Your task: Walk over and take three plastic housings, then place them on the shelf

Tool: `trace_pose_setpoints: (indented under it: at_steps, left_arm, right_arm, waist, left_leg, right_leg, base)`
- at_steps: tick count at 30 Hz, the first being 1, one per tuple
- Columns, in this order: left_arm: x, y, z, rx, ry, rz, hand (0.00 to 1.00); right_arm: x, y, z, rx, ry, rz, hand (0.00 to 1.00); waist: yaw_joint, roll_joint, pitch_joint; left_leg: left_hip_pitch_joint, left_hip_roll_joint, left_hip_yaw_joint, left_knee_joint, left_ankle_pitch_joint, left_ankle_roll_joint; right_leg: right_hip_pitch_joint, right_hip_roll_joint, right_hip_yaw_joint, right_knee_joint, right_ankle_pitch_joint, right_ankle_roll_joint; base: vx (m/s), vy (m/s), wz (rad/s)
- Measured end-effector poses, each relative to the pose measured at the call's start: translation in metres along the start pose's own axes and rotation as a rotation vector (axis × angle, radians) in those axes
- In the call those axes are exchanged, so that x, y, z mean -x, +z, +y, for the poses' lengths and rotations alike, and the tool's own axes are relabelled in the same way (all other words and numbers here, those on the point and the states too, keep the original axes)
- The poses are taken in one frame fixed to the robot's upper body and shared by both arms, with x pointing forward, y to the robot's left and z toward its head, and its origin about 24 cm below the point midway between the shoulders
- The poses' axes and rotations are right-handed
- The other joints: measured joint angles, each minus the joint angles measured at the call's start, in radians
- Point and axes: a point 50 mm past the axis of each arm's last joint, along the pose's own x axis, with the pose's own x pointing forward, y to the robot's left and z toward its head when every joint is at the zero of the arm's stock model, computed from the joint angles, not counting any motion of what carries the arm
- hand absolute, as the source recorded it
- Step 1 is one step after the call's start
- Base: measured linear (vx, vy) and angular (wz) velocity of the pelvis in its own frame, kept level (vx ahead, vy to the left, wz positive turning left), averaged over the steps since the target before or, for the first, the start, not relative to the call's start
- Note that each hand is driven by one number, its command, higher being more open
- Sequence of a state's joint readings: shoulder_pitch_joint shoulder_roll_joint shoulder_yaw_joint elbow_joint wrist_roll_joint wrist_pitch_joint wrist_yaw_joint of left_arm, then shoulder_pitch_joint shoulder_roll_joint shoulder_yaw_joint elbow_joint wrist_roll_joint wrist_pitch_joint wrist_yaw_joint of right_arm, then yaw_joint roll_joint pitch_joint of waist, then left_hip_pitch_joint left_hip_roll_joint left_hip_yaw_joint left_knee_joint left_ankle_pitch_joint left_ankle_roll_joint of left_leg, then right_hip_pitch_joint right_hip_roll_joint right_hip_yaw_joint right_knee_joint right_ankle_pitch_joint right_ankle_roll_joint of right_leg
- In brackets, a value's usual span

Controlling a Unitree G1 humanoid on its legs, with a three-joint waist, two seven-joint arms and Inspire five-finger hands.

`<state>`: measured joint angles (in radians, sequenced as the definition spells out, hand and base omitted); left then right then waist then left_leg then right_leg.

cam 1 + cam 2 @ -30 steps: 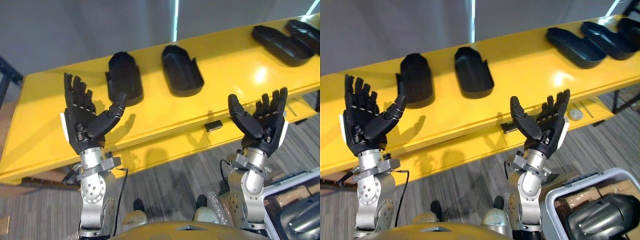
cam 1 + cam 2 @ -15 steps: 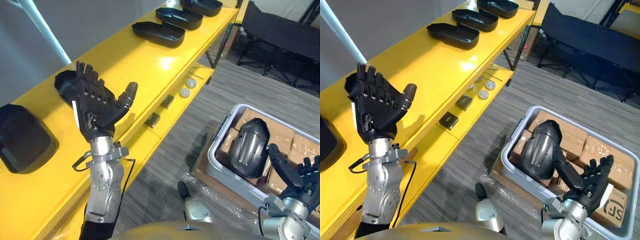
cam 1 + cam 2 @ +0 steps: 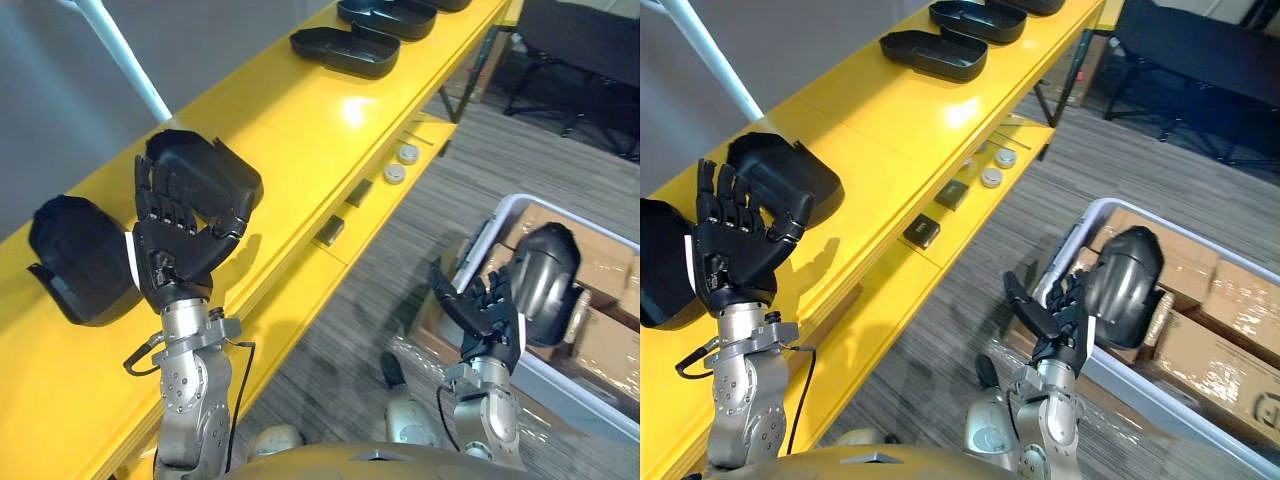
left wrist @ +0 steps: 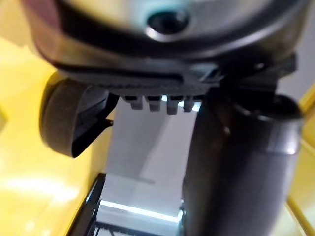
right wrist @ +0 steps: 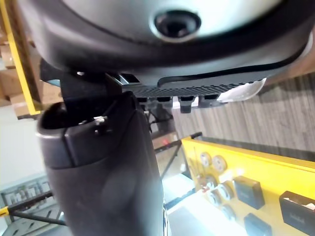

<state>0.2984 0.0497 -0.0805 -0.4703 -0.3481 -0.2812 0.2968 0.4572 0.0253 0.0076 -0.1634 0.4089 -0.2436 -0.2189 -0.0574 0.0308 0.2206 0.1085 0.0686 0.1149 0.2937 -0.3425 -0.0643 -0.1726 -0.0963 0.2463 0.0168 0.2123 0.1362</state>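
Right hand [image 3: 485, 318] hovers open — seemingly just beside the housing [image 3: 545, 282].

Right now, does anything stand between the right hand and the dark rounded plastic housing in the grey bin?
Nothing visible does. The open right hand hovers beside the dark rounded plastic housing, which lies uncovered atop brown cardboard boxes in the grey bin.

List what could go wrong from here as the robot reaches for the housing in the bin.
1. The rounded housing lies tilted on cardboard boxes in the grey bin. The open right hand beside it may get a poor grip and let it slip.
2. The open left hand is raised close to a second housing on the yellow shelf; a body turn might knock it.
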Motion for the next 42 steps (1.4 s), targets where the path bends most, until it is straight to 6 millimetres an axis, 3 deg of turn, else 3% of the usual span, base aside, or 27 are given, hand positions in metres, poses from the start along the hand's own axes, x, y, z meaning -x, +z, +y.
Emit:
trace_pose_setpoints:
  at_steps: [1, 2, 3, 4, 5, 6, 8, 9, 13, 14, 15, 16, 17, 18, 19, 20, 21, 22, 24, 28, 31, 35, 36, 38, 40, 41, 42]
  left_arm:
    - [0.002, -0.001, 0.001, -0.003, 0.002, 0.011, 1.00]
    - [0.003, -0.003, 0.001, -0.007, 0.002, 0.020, 1.00]
    - [0.001, -0.003, 0.004, -0.018, 0.013, 0.021, 1.00]
    - [0.000, -0.002, 0.006, -0.025, 0.019, 0.015, 1.00]
    - [-0.005, -0.007, 0.006, -0.030, 0.005, 0.020, 1.00]
    - [-0.007, -0.009, 0.005, -0.033, -0.002, 0.032, 1.00]
    - [-0.002, -0.014, 0.005, -0.029, -0.023, 0.066, 1.00]
    - [0.000, -0.017, 0.007, -0.004, -0.026, 0.088, 1.00]
    - [0.005, -0.036, 0.018, 0.041, 0.018, 0.180, 1.00]
    - [0.008, -0.043, 0.022, 0.027, 0.041, 0.212, 1.00]
    - [0.010, -0.048, 0.025, 0.025, 0.064, 0.239, 1.00]
    - [0.010, -0.051, 0.026, 0.027, 0.070, 0.255, 1.00]
    - [0.014, -0.062, 0.022, 0.054, 0.081, 0.311, 1.00]
    - [0.020, -0.070, 0.018, 0.078, 0.086, 0.356, 1.00]
    - [0.029, -0.079, 0.007, 0.120, 0.061, 0.420, 1.00]
    - [0.033, -0.081, 0.001, 0.133, 0.044, 0.437, 1.00]
    - [0.039, -0.084, -0.008, 0.152, -0.003, 0.463, 1.00]
    - [0.042, -0.085, -0.016, 0.169, -0.045, 0.474, 1.00]
    - [0.044, -0.085, -0.021, 0.184, -0.083, 0.480, 1.00]
    - [0.043, -0.083, -0.019, 0.177, -0.100, 0.469, 1.00]
    - [0.045, -0.084, -0.016, 0.161, -0.127, 0.494, 1.00]
    - [0.045, -0.084, -0.016, 0.109, -0.229, 0.504, 1.00]
    - [0.043, -0.083, -0.016, 0.093, -0.261, 0.498, 1.00]
    - [0.037, -0.082, -0.020, 0.089, -0.299, 0.482, 1.00]
    - [0.031, -0.082, -0.023, 0.089, -0.327, 0.468, 1.00]
    - [0.030, -0.083, -0.023, 0.087, -0.330, 0.467, 1.00]
    - [0.028, -0.085, -0.022, 0.081, -0.331, 0.471, 1.00]
  right_arm:
    - [0.001, 0.003, 0.001, -0.001, 0.021, -0.013, 1.00]
    - [0.000, 0.006, 0.003, -0.005, 0.041, -0.027, 1.00]
    - [-0.008, 0.011, 0.011, -0.010, 0.090, -0.059, 1.00]
    - [-0.013, 0.015, 0.017, -0.015, 0.122, -0.083, 1.00]
    - [-0.019, 0.021, 0.021, -0.019, 0.142, -0.123, 1.00]
    - [-0.026, 0.019, 0.024, -0.009, 0.151, -0.127, 1.00]
    - [-0.035, 0.009, 0.027, 0.016, 0.147, -0.106, 1.00]
    - [-0.039, -0.001, 0.032, 0.022, 0.145, -0.072, 1.00]
    - [-0.035, -0.020, 0.053, 0.021, 0.205, 0.000, 1.00]
    - [-0.033, -0.022, 0.059, 0.053, 0.238, -0.003, 1.00]
    - [-0.031, -0.023, 0.065, 0.133, 0.280, -0.010, 1.00]
    - [-0.030, -0.023, 0.067, 0.180, 0.304, -0.013, 1.00]
    - [-0.030, -0.023, 0.065, 0.271, 0.338, -0.012, 1.00]
    - [-0.030, -0.024, 0.060, 0.331, 0.355, 0.004, 1.00]
    - [-0.028, -0.024, 0.049, 0.394, 0.366, 0.020, 1.00]
    - [-0.027, -0.024, 0.043, 0.417, 0.358, 0.028, 1.00]
    - [-0.023, -0.023, 0.031, 0.447, 0.327, 0.039, 1.00]
    - [-0.022, -0.020, 0.020, 0.466, 0.292, 0.037, 1.00]
    - [-0.024, -0.015, 0.011, 0.475, 0.266, 0.029, 1.00]
    - [-0.031, -0.012, 0.018, 0.375, 0.245, 0.029, 1.00]
    - [-0.049, -0.015, 0.024, 0.358, 0.179, 0.020, 1.00]
    - [-0.090, -0.004, 0.024, 0.376, 0.085, -0.021, 1.00]
    - [-0.113, 0.008, 0.026, 0.374, 0.042, -0.053, 1.00]
    - [-0.137, 0.032, 0.027, 0.369, -0.007, -0.116, 1.00]
    - [-0.170, 0.078, 0.035, 0.367, -0.060, -0.227, 1.00]
    - [-0.177, 0.091, 0.037, 0.370, -0.070, -0.255, 1.00]
    - [-0.194, 0.124, 0.043, 0.347, -0.088, -0.308, 1.00]
  waist:
    - [0.000, -0.010, 0.006]
    - [-0.001, -0.020, 0.012]
    - [0.005, -0.021, 0.016]
    - [0.014, -0.014, 0.019]
    - [0.015, -0.007, 0.027]
    - [0.016, -0.002, 0.027]
    - [0.030, 0.011, 0.024]
    - [0.052, 0.019, 0.022]
    - [0.084, 0.006, 0.012]
    - [0.083, -0.009, 0.003]
    - [0.082, -0.040, -0.013]
    - [0.079, -0.054, -0.020]
    - [0.074, -0.043, -0.028]
    - [0.060, -0.024, -0.039]
    - [0.039, -0.006, -0.049]
    - [0.032, -0.005, -0.050]
    - [0.026, -0.017, -0.046]
    - [0.026, -0.019, -0.047]
    - [0.027, 0.000, -0.058]
    - [0.041, 0.010, -0.072]
    - [0.064, -0.005, -0.067]
    - [0.087, -0.025, -0.057]
    - [0.093, -0.032, -0.046]
    - [0.108, -0.032, -0.014]
    - [0.132, -0.026, 0.031]
    - [0.136, -0.025, 0.049]
    - [0.142, -0.017, 0.082]
  left_leg:
    - [0.007, -0.003, 0.028, 0.016, -0.010, 0.005]
    - [0.005, -0.007, 0.060, 0.037, -0.014, 0.013]
    - [-0.014, -0.004, 0.100, 0.046, -0.001, 0.038]
    - [-0.025, 0.010, 0.116, 0.039, 0.009, 0.051]
    - [-0.027, 0.010, 0.158, 0.011, 0.023, 0.051]
    - [-0.023, 0.017, 0.187, -0.015, 0.054, 0.057]
    - [-0.015, 0.047, 0.218, -0.043, 0.088, 0.052]
    - [-0.019, 0.075, 0.243, -0.049, 0.102, 0.041]
    - [-0.058, 0.140, 0.313, -0.046, 0.148, -0.008]
    - [-0.087, 0.171, 0.332, -0.017, 0.156, -0.023]
    - [-0.117, 0.197, 0.351, 0.015, 0.165, -0.039]
    - [-0.125, 0.207, 0.358, 0.028, 0.170, -0.050]
    - [-0.129, 0.258, 0.357, 0.042, 0.188, -0.076]
    - [-0.128, 0.297, 0.350, 0.042, 0.202, -0.083]
    - [-0.128, 0.336, 0.340, 0.049, 0.240, -0.065]
    - [-0.130, 0.350, 0.339, 0.062, 0.265, -0.052]
    - [-0.141, 0.359, 0.332, 0.073, 0.269, -0.069]
    - [-0.137, 0.324, 0.321, 0.027, 0.253, -0.091]
    - [-0.137, 0.248, 0.303, -0.050, 0.255, -0.071]
    - [-0.122, 0.184, 0.186, -0.128, 0.241, -0.063]
    - [-0.123, 0.151, 0.212, -0.145, 0.245, -0.069]
    - [-0.144, 0.095, 0.202, -0.151, 0.247, -0.062]
    - [-0.174, 0.084, 0.183, -0.131, 0.245, -0.057]
    - [-0.210, 0.079, 0.162, -0.096, 0.239, -0.046]
    - [-0.283, 0.078, 0.134, -0.041, 0.232, -0.035]
    - [-0.295, 0.078, 0.129, -0.029, 0.231, -0.032]
    - [-0.339, 0.076, 0.110, 0.004, 0.229, -0.024]
  right_leg:
    - [0.000, 0.001, -0.018, -0.002, 0.019, -0.004]
    - [-0.012, 0.007, -0.053, -0.005, 0.068, -0.035]
    - [-0.037, 0.032, -0.095, -0.056, 0.208, -0.092]
    - [-0.043, 0.029, -0.113, -0.092, 0.277, -0.133]
    - [-0.111, 0.012, -0.256, 0.127, 0.057, -0.188]
    - [-0.145, -0.030, -0.369, 0.382, -0.131, -0.206]
    - [-0.120, -0.118, -0.479, 0.593, -0.245, -0.204]
    - [-0.086, -0.181, -0.511, 0.652, -0.261, -0.197]
    - [0.010, -0.348, -0.533, 0.614, -0.235, -0.160]
    - [0.050, -0.352, -0.536, 0.496, -0.211, -0.126]
    - [0.107, -0.328, -0.552, 0.334, -0.133, -0.058]
    - [0.130, -0.312, -0.574, 0.284, -0.148, -0.010]
    - [0.156, -0.265, -0.621, 0.239, -0.209, 0.056]
    - [0.168, -0.224, -0.643, 0.223, -0.240, 0.051]
    - [0.198, -0.178, -0.662, 0.193, -0.266, 0.026]
    - [0.213, -0.164, -0.665, 0.177, -0.270, 0.019]
    - [0.238, -0.157, -0.658, 0.146, -0.276, 0.008]
    - [0.244, -0.149, -0.653, 0.125, -0.278, 0.006]
    - [0.235, -0.135, -0.635, 0.101, -0.278, 0.005]
    - [0.162, -0.144, -0.568, 0.100, -0.259, 0.015]
    - [0.129, -0.170, -0.566, 0.088, -0.202, 0.018]
    - [0.127, -0.216, -0.585, 0.045, -0.123, 0.024]
    - [0.124, -0.227, -0.608, 0.029, -0.091, 0.023]
    - [0.114, -0.235, -0.620, 0.028, -0.066, 0.016]
    - [0.083, -0.239, -0.636, 0.022, -0.028, 0.012]
    - [0.083, -0.239, -0.641, 0.016, -0.018, 0.013]
    - [0.074, -0.240, -0.663, 0.006, -0.008, 0.009]
  base:
    - [-0.12, 0.041, -0.91]
    - [-0.19, 0.058, -1.29]
    - [-0.26, 0.037, -1.31]
    - [-0.27, 0.027, -1.31]
    - [-0.33, 0.013, -0.85]
    - [-0.23, 0.028, -0.64]
    - [-0.17, 0.006, -0.56]
    - [-0.10, -0.064, -0.70]
    - [-0.05, -0.274, -0.74]
    - [-0.03, -0.462, -0.84]
    - [-0.02, -0.519, -0.74]
    - [-0.03, -0.562, -0.70]
    - [-0.01, -0.542, -0.48]
    - [0.01, -0.584, -0.37]
    - [0.03, -0.430, -0.12]
    - [0.04, -0.357, -0.10]
    - [0.00, -0.225, -0.30]
    - [-0.02, -0.184, -0.41]
    - [0.00, -0.079, -0.65]
    - [0.00, -0.002, -0.58]
    - [-0.07, 0.138, -0.26]
    - [-0.09, 0.146, 0.10]
    - [-0.14, 0.150, 0.27]
    - [-0.15, 0.114, 0.28]
    - [-0.18, 0.093, 0.25]
    - [-0.21, 0.084, 0.27]
    - [-0.18, 0.061, 0.27]
